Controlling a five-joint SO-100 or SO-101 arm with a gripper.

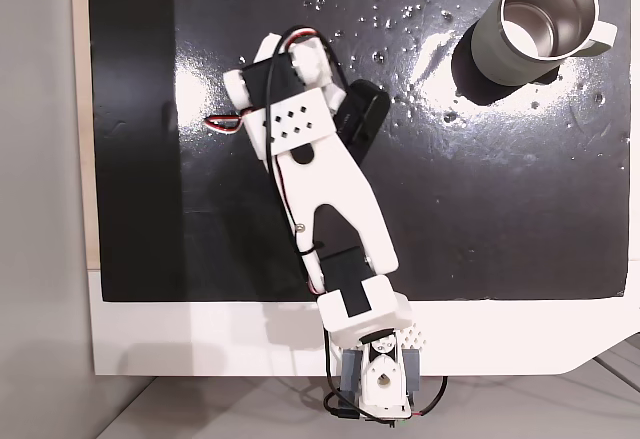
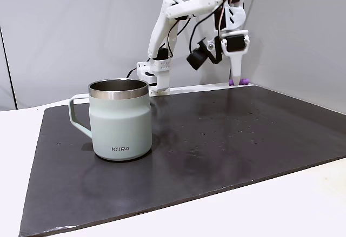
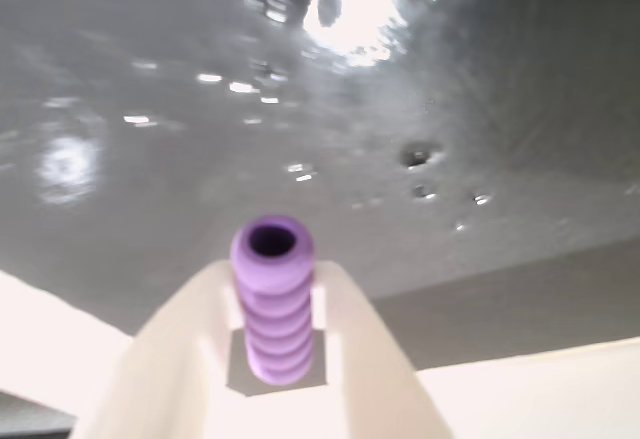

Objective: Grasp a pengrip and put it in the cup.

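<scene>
In the wrist view the pengrip (image 3: 272, 309), a light-purple ribbed cylinder, sits between my two white fingers (image 3: 190, 349), its open end pointing at the mat. My gripper (image 3: 275, 277) is shut on it. In a fixed view the gripper (image 2: 237, 76) points straight down at the far right corner of the mat, and bits of the purple pengrip (image 2: 244, 80) show beside the fingertip, low over the surface. The cup (image 2: 119, 123), grey-green with a steel inside and a side handle, stands upright far from the gripper; seen from above, the cup (image 1: 490, 49) is at the top right and looks empty.
A glossy black mat (image 1: 500, 209) covers a white table (image 1: 200, 339). From above, the white arm (image 1: 330, 189) stretches from its base at the bottom edge toward the upper left, hiding the fingers beneath it. A grey wall (image 2: 303, 37) stands close behind the gripper.
</scene>
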